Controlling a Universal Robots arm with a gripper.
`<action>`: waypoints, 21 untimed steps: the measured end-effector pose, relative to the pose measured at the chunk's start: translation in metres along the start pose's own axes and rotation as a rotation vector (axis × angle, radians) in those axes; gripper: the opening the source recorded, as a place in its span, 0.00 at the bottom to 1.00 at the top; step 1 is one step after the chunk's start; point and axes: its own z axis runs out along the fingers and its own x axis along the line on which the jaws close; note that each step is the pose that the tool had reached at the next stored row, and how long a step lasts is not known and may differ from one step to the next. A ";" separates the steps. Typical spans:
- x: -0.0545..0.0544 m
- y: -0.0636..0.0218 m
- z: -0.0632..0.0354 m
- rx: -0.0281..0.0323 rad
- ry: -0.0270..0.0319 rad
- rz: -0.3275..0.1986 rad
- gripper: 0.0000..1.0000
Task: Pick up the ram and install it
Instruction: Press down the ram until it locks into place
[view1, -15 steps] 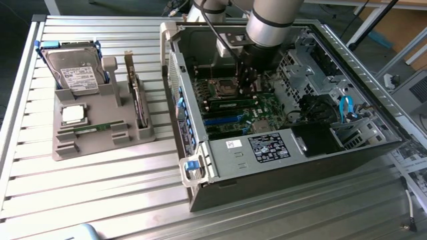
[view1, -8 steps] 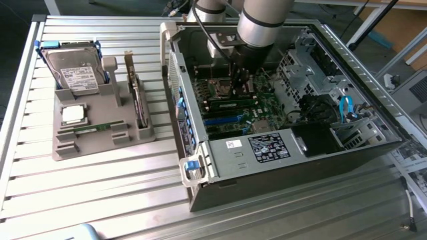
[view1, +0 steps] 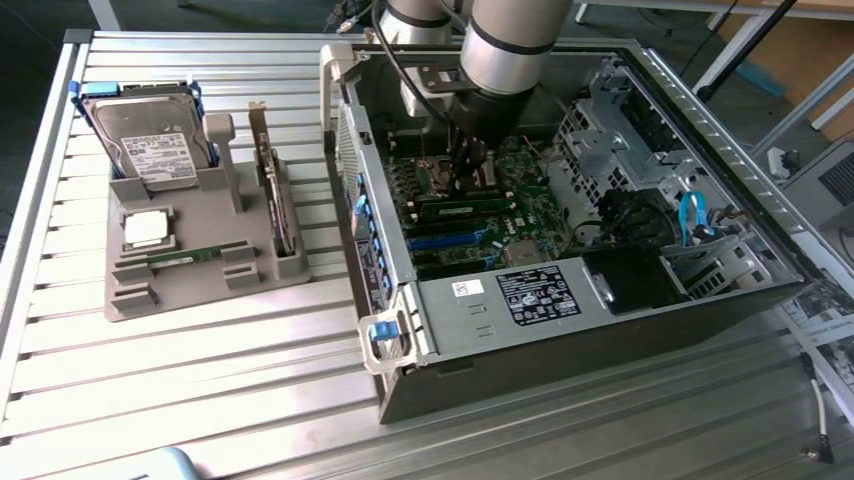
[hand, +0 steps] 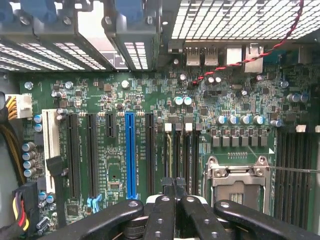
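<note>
Far over on the exterior view's left of the table (view1: 200, 400): grey holder (view1: 200, 295) carrying a hard drive (view1: 154, 140). Standing on its long edge in the holder's near part, the ram (view1: 187, 257), well apart from the hand. Just beside it, standing on edge, an expansion card (view1: 276, 200). Further right, an open computer case (view1: 561, 340). Reaching down inside, the hand (view1: 470, 178), closed with nothing seen between its fingers (hand: 167, 192); poised over the memory slots (hand: 182, 150), next to the processor socket (hand: 235, 182).
</note>
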 end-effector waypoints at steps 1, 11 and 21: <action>0.000 0.0000 0.0000 0.0000 0.0001 0.000 0.10; 0.000 0.0002 0.0051 -0.0001 0.0001 0.000 0.10; 0.000 0.0056 0.0050 0.0000 0.0000 0.000 0.10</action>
